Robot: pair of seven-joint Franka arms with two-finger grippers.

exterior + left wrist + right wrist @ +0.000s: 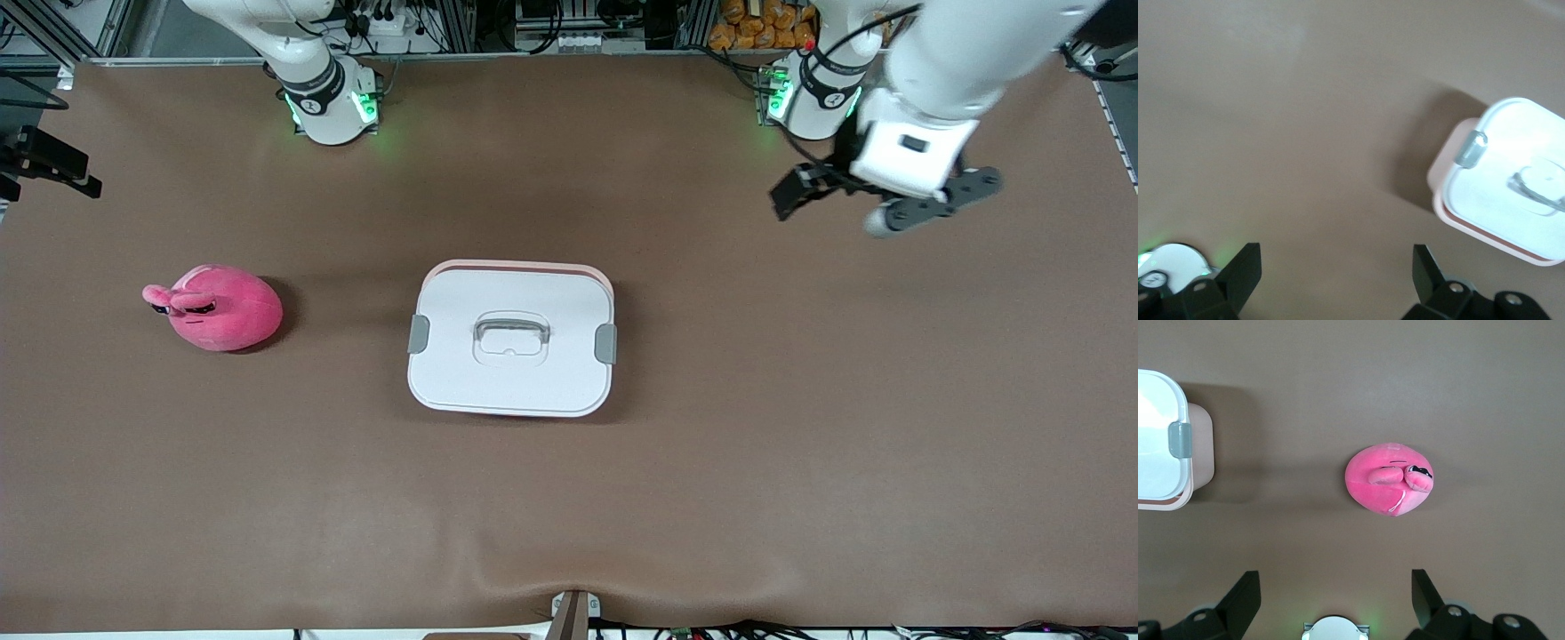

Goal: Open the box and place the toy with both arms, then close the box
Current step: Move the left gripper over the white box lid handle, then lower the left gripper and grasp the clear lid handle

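Observation:
The box (511, 338) stands shut at the middle of the table, its white lid on, the handle (511, 331) lying flat and both grey clips (419, 333) down. The pink plush toy (218, 307) lies toward the right arm's end of the table, apart from the box. My left gripper (880, 203) hangs open and empty over bare table near its base; its wrist view shows its open gripper (1336, 273) and the box (1511, 180). My right gripper (1335, 593) is open and empty, high over its base; its wrist view shows the toy (1388, 479) and the box's corner (1161, 440).
A brown cloth (756, 444) covers the table. The arms' green-lit bases (333, 107) stand along the edge farthest from the front camera. My right gripper's black fingers jut in at the right arm's end. A clamp (573, 613) sits at the nearest edge.

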